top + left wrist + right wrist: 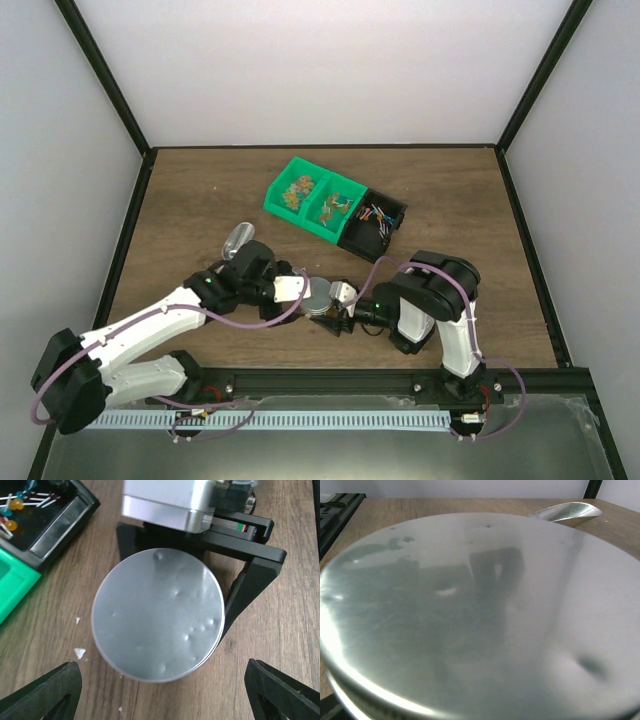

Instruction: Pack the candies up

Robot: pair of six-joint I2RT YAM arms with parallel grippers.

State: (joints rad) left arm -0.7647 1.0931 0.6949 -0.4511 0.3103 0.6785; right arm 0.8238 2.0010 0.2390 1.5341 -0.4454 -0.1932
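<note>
The right gripper (331, 309) clamps a round silver metal tin (157, 615) on the wooden desk (200, 200); the left gripper (161, 680) hangs open beside it.

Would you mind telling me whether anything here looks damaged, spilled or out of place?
The round silver tin has several small dents scattered over its top, and a few white scraps lie loose on the wooden table beside it. The candies appear to sit inside their bins; none look spilled.
</note>
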